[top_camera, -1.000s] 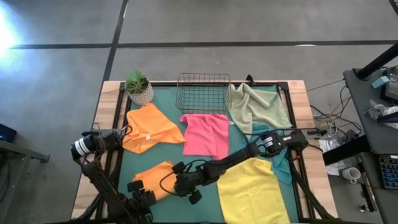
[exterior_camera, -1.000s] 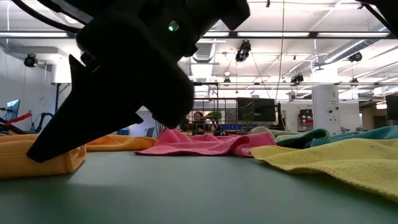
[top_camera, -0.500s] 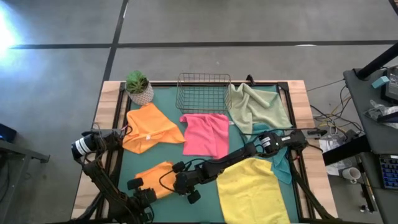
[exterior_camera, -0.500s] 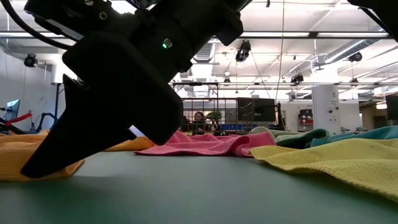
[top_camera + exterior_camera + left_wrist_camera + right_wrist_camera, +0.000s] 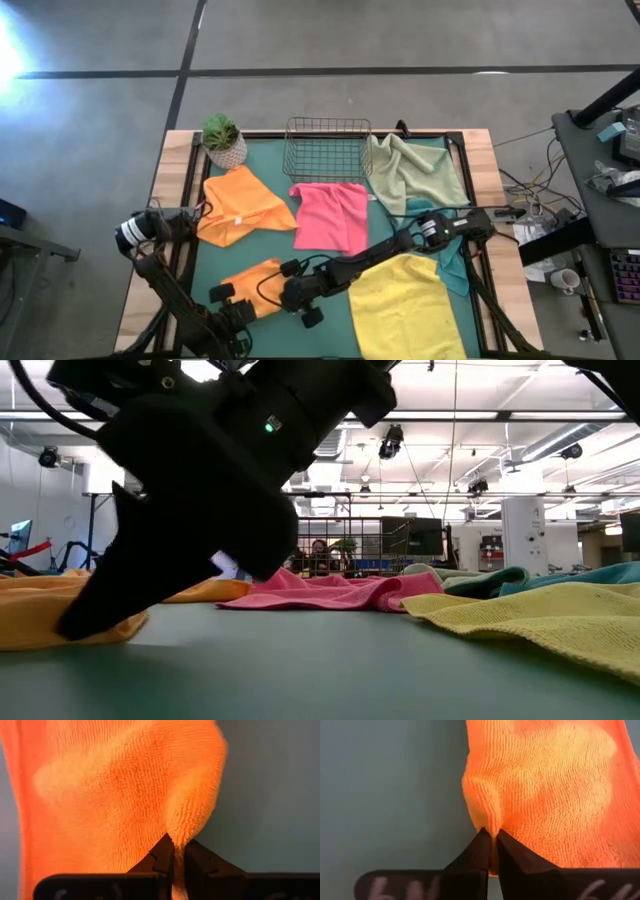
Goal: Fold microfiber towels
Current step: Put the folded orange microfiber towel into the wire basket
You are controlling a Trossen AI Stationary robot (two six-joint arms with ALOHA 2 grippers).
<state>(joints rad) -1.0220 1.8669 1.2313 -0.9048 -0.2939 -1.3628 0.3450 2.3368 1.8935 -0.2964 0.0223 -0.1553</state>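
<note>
Only wrist views show each gripper (image 5: pixel 173 856) (image 5: pixel 490 844) pinching the orange towel (image 5: pixel 120 795).

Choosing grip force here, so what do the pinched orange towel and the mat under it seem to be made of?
The orange towel looks like soft, matte knitted microfiber: rows of tiny loops show, and it puckers where the left hand and right hand pinch it. The green mat looks smooth and matte, possibly rubber or vinyl.

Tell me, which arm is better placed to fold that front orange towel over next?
Neither alone, probably. The left gripper and the right gripper each have their jaws shut on a corner of the front orange towel, so both look equally placed to carry it over together.
</note>
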